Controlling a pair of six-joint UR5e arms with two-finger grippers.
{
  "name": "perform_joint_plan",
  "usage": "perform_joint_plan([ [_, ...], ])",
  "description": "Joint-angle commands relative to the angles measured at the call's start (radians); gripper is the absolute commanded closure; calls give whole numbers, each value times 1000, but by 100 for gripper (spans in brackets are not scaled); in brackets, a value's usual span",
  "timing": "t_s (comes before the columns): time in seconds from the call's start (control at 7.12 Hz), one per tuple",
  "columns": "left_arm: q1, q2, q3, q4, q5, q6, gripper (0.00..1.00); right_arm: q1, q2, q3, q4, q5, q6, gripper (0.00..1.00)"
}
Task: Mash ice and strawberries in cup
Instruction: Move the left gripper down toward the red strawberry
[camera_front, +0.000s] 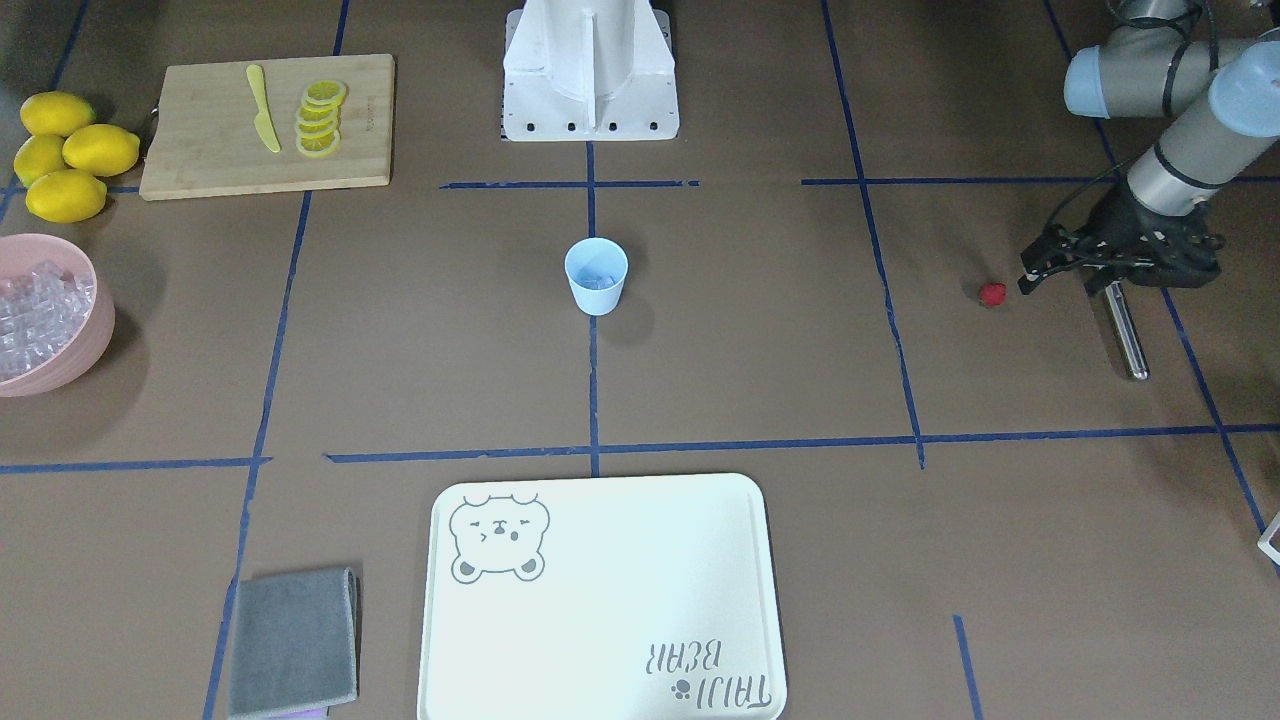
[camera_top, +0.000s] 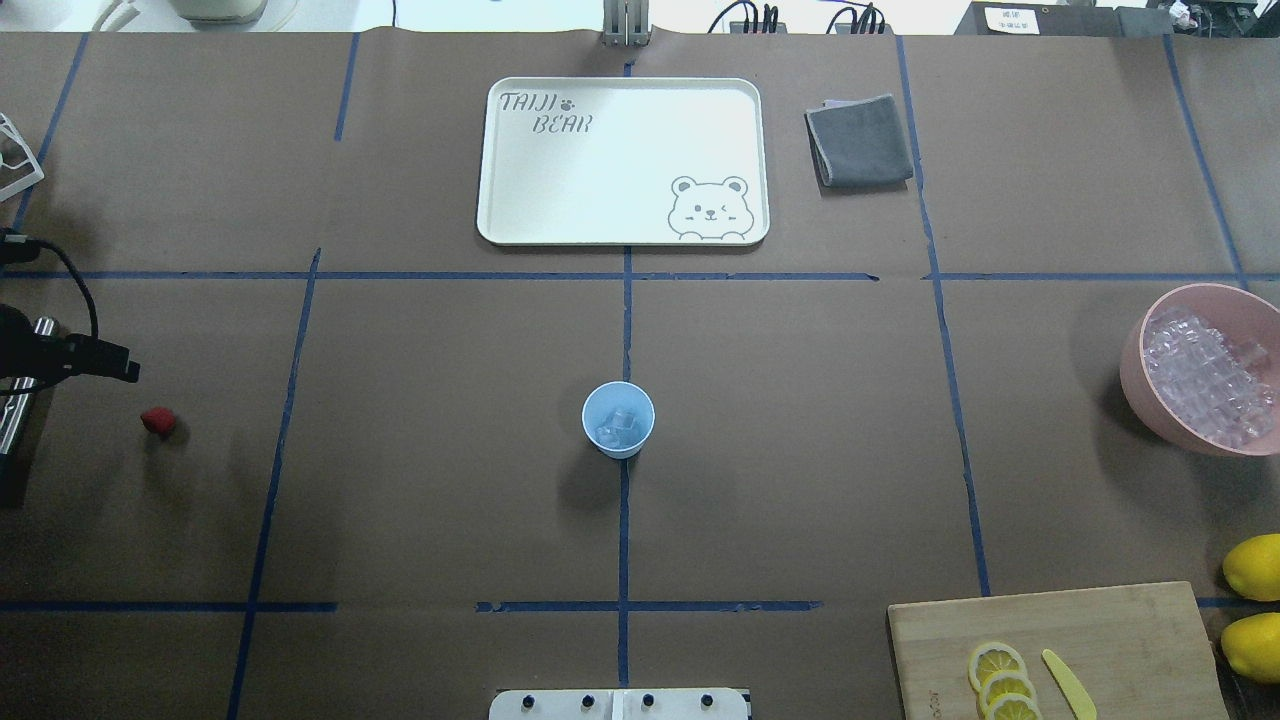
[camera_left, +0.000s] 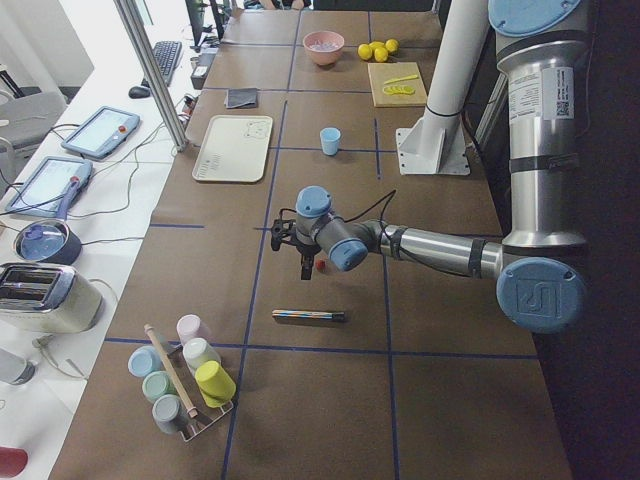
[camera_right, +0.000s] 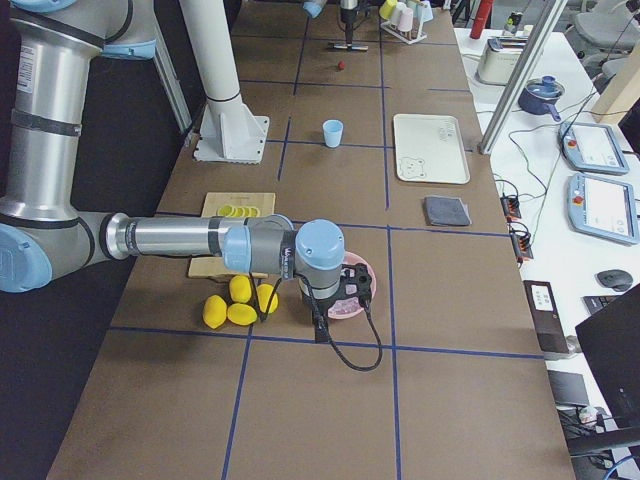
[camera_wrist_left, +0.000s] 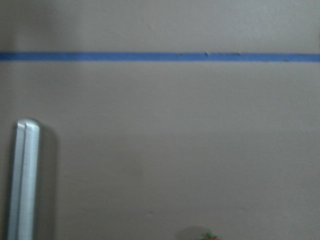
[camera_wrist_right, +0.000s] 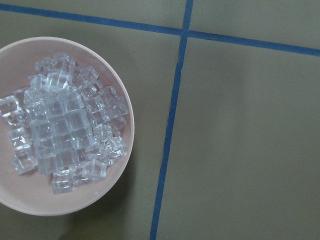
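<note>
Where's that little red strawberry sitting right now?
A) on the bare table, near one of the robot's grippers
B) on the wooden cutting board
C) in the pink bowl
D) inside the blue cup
A: the strawberry lies on the table beside the left gripper, well apart from the cup.

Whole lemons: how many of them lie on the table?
4 lemons, clustered beside the cutting board, above the pink bowl in the front-facing view: one topmost, one nearest the board, one at the view's left edge, one nearest the bowl. None seems hidden.
</note>
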Motion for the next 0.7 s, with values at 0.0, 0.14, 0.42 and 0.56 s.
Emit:
perform_joint_plan([
  [0.0, 99, 0, 4, -26, 84, -64, 0, 0, 0, -3, 0, -2, -1, 0],
  [0.14, 110, 0, 7, -26, 84, -63, 0, 0, -2, -4, 0, -2, -1, 0],
  [0.42, 118, -5, 15, -26, 84, -63, 1, 0, -3, -6, -2, 0, -1, 0],
  [0.56, 118, -8, 16, -24, 83, -64, 34, 0, -2, -6, -2, 0, -1, 0],
])
